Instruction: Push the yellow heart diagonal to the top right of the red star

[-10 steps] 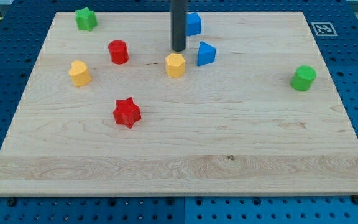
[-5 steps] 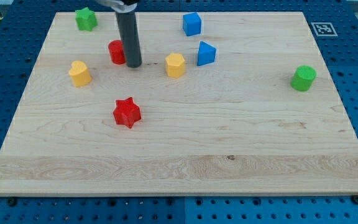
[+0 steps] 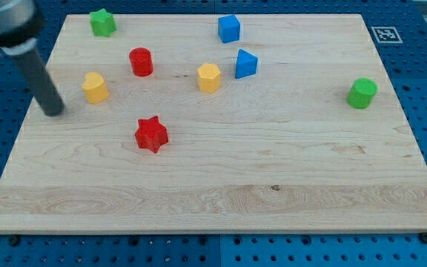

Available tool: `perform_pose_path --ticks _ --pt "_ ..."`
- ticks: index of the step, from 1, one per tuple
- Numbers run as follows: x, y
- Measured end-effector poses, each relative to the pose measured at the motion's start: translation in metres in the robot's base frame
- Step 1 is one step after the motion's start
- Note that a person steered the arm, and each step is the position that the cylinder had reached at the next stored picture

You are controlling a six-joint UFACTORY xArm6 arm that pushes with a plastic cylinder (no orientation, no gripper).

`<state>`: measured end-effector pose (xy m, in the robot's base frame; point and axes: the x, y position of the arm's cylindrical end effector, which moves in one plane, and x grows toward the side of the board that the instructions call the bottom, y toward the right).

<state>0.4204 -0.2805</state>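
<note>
Open board lies between yellow heart [image 3: 95, 87] and red star [image 3: 151, 134].

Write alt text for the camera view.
My tip rests on the wooden board just left of the yellow heart, with the red star lower right of it. Other coloured blocks sit further up and right.

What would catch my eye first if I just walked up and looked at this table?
Probably the dark rod slanting in from the view's top left, my tip resting on the wooden board just left of the yellow heart. Next, the bright blocks scattered over the upper half: the red star sits lowest, with a red cylinder and a yellow hexagonal block above it. A green cylinder stands alone at the right.
</note>
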Motion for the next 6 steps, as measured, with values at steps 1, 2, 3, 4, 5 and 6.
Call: perform_pose_path --ticks 1,2,3,4,5,6 --pt "-0.042 -0.019" --pt "-0.057 -0.008" --pt "-0.045 0.040" --pt "-0.032 0.103" --pt "-0.031 0.115" --pt "-0.024 0.073"
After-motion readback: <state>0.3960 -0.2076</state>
